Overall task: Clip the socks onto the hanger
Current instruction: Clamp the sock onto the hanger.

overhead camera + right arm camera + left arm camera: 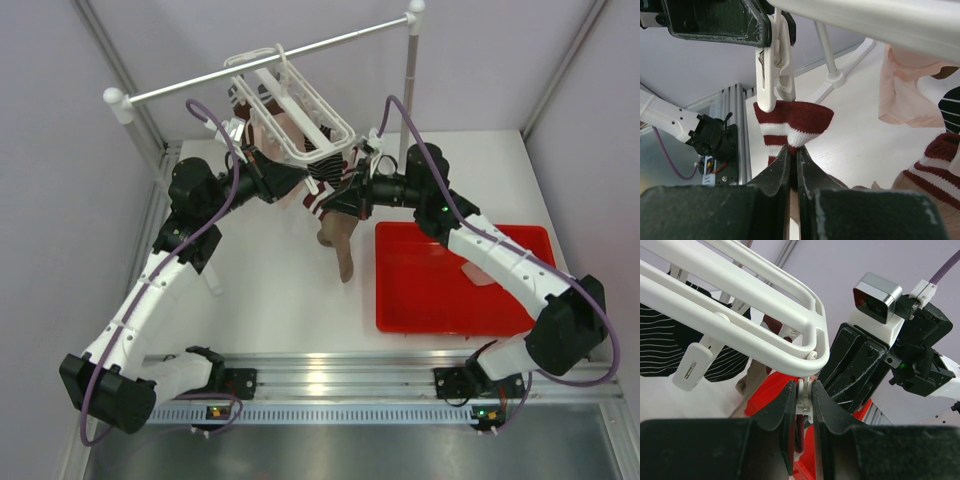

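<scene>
Right tool (793, 150) clamped on sock (800, 120), striped cuff touching clip (772, 65) mouth just above; left tool (803, 387) closed on that clip (hanger (740, 327) corner).

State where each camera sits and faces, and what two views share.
Top external: above and behind the bases, looking down on both arms and the hanger.
Left wrist: faces sideways past the left gripper, shut on a clip.
Right wrist: faces sideways past the right gripper, shut on the sock.
Both wrist views share that clip.
</scene>
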Motion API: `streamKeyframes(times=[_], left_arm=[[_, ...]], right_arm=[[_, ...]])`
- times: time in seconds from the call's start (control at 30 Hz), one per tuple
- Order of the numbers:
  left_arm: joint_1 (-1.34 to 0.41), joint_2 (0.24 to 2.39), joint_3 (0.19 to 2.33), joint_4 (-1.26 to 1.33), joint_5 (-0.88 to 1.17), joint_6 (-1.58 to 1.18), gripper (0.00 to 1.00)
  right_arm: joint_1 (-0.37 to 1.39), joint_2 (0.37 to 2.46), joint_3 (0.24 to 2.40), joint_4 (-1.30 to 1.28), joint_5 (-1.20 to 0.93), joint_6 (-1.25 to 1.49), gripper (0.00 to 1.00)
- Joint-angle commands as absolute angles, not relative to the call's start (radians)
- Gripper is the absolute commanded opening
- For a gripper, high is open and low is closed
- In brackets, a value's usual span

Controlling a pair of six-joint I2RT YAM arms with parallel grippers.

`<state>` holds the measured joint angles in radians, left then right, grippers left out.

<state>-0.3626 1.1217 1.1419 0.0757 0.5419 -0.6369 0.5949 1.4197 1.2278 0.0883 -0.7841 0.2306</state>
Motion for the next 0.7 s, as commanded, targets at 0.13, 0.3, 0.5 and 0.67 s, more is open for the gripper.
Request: streamKeyframes(times=[0.13, 0.3, 0.5, 0.67], left_arm=[[-0.362, 1.118, 1.144, 0.112, 0.561, -0.640, 0.00], [-0.362, 1.123, 1.146, 0.117, 0.568, -0.647, 0.00], [-0.361, 1.121, 1.147, 0.117, 0.574, -0.650, 0.02], [-0.360, 1.109, 1.150, 0.118, 0.568, -0.655, 0.33]], right_arm=[[0.620, 1.399, 1.295, 0.169, -0.795, 0.255, 0.00], [0.623, 1.413, 1.316, 0.186, -0.788, 0.273, 0.00], [0.627, 1.425, 1.341, 0.199, -0.793, 0.281, 0.00], [0.624, 1.420, 1.341, 0.166, -0.792, 0.253, 0.00]])
